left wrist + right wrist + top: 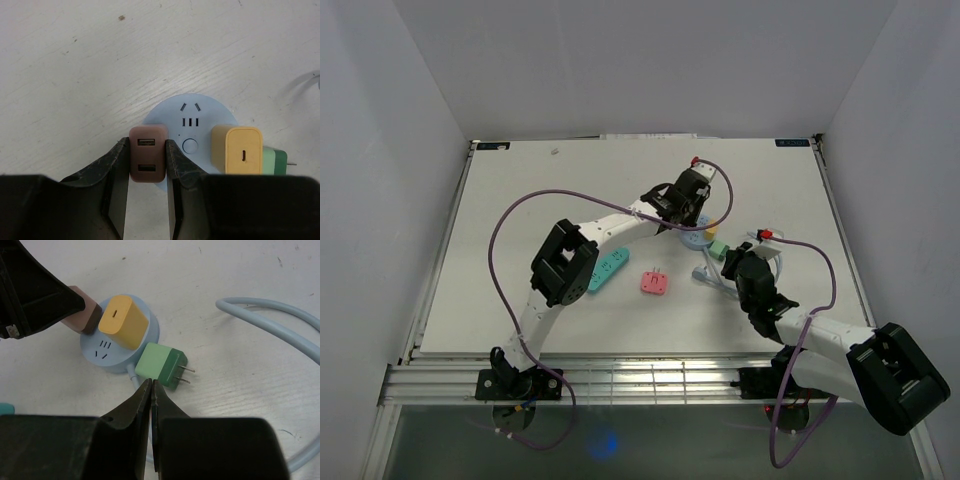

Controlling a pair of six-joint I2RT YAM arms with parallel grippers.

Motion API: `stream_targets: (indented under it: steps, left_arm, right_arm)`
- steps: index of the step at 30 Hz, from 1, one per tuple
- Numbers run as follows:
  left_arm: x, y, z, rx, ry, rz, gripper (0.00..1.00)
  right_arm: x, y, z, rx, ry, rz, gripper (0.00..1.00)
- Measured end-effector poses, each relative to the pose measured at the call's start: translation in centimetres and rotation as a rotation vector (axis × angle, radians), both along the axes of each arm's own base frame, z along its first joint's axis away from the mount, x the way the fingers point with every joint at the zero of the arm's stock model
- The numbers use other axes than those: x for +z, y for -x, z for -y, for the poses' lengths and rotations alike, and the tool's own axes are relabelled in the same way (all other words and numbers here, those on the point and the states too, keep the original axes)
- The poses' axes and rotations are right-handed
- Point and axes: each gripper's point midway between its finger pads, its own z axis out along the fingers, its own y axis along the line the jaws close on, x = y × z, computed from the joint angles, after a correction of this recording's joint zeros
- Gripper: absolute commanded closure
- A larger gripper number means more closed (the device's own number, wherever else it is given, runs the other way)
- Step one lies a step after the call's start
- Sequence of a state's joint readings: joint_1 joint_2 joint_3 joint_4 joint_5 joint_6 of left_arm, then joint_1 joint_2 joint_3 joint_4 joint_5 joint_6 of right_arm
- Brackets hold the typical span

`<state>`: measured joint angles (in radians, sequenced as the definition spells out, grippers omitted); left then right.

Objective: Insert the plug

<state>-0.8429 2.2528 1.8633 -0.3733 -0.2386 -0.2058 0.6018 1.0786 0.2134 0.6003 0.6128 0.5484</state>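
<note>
Between the fingers of the left gripper [146, 144], clamped by its sides, sits the brown plug [147, 159], over the left rim of the round socket hub [205, 107]; its prongs are hidden, possibly unseated. Step: insertion, which next calls for pressing straight down. The right gripper [151, 385] is closed and empty.

Top camera looks down; both close wrist cameras share the socket [216, 113]
</note>
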Motion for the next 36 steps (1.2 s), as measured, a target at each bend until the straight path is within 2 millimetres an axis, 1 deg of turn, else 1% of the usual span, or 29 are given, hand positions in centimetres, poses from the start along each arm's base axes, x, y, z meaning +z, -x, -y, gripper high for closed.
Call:
stream_targets:
  steps: [8, 16, 22, 29, 36]
  left_arm:
    - [-0.2, 0.2, -0.1, -0.047, -0.002, 0.031, 1.00]
    - [-0.4, 0.5, -0.1, -0.044, -0.025, 0.103, 1.00]
    - [-0.5, 0.7, 0.0, -0.026, -0.077, 0.167, 1.00]
    - [-0.5, 0.6, 0.1, -0.037, -0.096, 0.169, 1.00]
    - [-0.7, 0.3, 0.1, -0.065, -0.056, 0.133, 1.00]
  right_arm:
    - [-1.3, 0.1, 0.7, -0.018, 0.024, -0.044, 0.92]
    - [-1.5, -0.1, 0.8, -0.025, 0.019, -0.062, 0.92]
    - [-1.7, -0.1, 0.8, -0.021, 0.016, -0.071, 0.92]
    - [-1.6, -0.2, 0.7, -0.012, 0.010, -0.072, 0.92]
    - [-1.6, -0.2, 0.6, -0.008, 0.008, -0.073, 0.92]
